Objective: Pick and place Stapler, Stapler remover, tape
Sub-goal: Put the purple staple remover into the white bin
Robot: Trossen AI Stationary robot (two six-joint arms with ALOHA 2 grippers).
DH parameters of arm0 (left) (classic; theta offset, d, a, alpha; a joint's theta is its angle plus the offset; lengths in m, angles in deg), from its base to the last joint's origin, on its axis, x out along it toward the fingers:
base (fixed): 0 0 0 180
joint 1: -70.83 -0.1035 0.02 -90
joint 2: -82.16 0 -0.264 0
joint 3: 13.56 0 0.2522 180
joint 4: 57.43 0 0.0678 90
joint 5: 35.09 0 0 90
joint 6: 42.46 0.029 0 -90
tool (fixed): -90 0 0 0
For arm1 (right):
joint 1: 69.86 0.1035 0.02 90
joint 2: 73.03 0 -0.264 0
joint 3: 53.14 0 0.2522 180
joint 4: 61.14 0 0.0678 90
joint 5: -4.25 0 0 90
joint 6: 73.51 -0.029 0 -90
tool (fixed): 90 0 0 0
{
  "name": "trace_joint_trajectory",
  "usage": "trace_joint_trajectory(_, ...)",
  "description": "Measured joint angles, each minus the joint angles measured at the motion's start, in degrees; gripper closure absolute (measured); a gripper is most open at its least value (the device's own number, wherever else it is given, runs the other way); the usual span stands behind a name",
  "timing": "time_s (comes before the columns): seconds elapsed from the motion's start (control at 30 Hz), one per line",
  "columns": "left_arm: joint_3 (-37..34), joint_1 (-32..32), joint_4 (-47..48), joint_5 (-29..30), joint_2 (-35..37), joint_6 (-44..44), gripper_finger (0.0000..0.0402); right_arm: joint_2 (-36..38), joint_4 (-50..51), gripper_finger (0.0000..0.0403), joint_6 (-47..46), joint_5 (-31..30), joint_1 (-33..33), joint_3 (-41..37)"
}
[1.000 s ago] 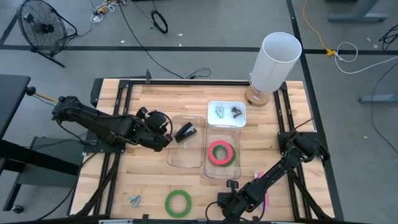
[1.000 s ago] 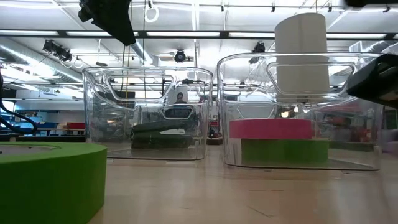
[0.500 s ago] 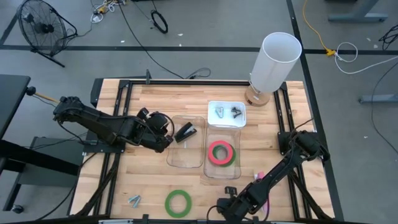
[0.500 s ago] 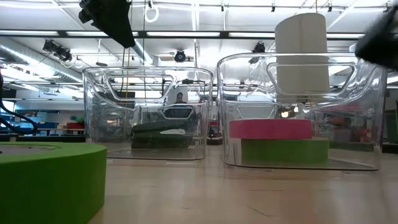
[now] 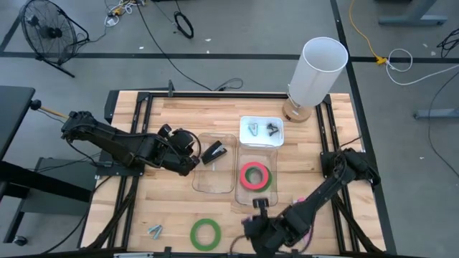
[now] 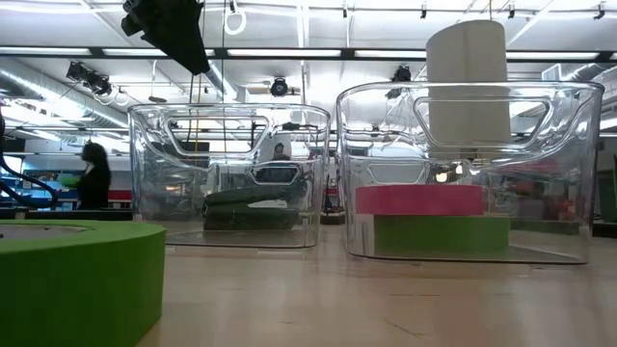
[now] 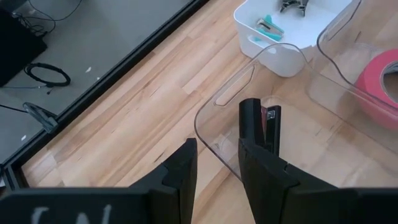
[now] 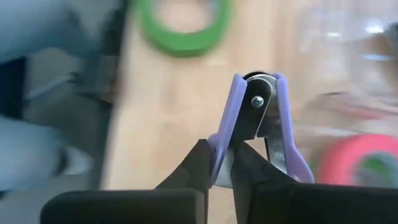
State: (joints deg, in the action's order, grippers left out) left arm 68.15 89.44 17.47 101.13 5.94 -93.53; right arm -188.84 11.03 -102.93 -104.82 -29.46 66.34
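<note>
Currently right claw (image 8: 229, 163) is clamped tight on a purple staple remover (image 8: 260, 121), near the desk's (image 5: 179, 115) front edge, just in front of the right clear bin (image 5: 255, 195). That bin holds the red tape roll (image 5: 254, 175) stacked on a green one (image 6: 442, 234). Second green roll (image 5: 205, 233) lies loose on the desk, front-left. Left claw (image 7: 216, 163) sits partly open over the left clear bin's (image 5: 214, 175) rim, holding nothing; black stapler (image 5: 214, 152) inside it. White tray (image 5: 261, 132) behind holds two more removers.
</note>
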Motion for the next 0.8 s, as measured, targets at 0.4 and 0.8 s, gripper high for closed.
trace_joint_trajectory(0.4,0.0,0.0,0.2,0.0,0.0,-0.8,0.0280,6.6,9.9,0.0377,7.1,-0.9,-16.6,1.4)
trace_joint_trajectory(0.8,0.0,0.7,0.2,0.0,0.0,-0.8,0.0280,14.0,13.5,0.0377,9.0,4.1,-36.1,1.4)
